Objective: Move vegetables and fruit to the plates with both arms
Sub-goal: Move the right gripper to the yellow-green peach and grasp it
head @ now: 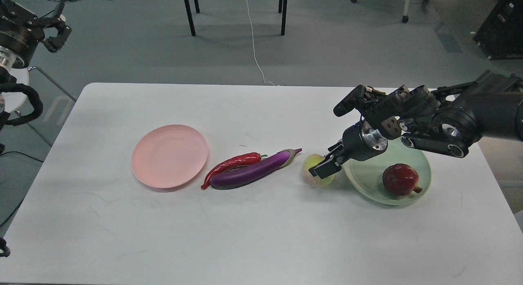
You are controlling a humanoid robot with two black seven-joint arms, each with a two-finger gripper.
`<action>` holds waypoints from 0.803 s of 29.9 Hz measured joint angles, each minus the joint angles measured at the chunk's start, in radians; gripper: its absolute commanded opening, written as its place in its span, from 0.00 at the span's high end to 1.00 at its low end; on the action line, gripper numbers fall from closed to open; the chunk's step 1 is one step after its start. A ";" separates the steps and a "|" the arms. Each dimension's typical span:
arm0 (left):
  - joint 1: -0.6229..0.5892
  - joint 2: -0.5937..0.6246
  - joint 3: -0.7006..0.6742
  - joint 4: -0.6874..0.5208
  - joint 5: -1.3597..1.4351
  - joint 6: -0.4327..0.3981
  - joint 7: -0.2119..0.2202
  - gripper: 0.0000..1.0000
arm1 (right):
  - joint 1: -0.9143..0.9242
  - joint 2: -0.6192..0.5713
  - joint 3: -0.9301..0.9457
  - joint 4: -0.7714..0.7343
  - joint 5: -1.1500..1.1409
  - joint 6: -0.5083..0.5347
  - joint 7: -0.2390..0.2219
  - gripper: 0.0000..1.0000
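The yellow-green peach (pixel 312 162) lies on the white table just left of the pale green plate (pixel 365 178). My right gripper (pixel 325 165) reaches in from the right and is down on the peach's top right, fingers apart, covering part of it. The dark red pomegranate (pixel 400 179) lies in the green plate. The purple eggplant (pixel 251 172) and the red chili pepper (pixel 231 164) lie side by side at the middle. The pale pink plate (pixel 169 156) to their left holds nothing. My left gripper (pixel 55 28) is open, high at the far left, off the table.
The white table (pixel 245 236) reaches to its straight far edge. Beyond it are grey floor, black chair legs (pixel 188 13) and a white cable (pixel 253 39). My right forearm hangs over the green plate's far side.
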 measured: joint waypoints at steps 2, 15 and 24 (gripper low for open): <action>0.000 0.001 0.000 0.000 0.000 0.000 0.000 0.02 | -0.013 0.008 0.000 -0.008 0.000 0.000 0.000 0.07; 0.000 0.000 0.002 0.000 0.000 0.000 -0.002 0.02 | -0.051 0.038 -0.001 -0.055 -0.002 0.000 0.000 0.29; 0.001 0.000 0.000 0.001 0.000 0.000 -0.002 0.02 | -0.031 0.047 -0.003 -0.063 -0.003 -0.001 0.000 0.43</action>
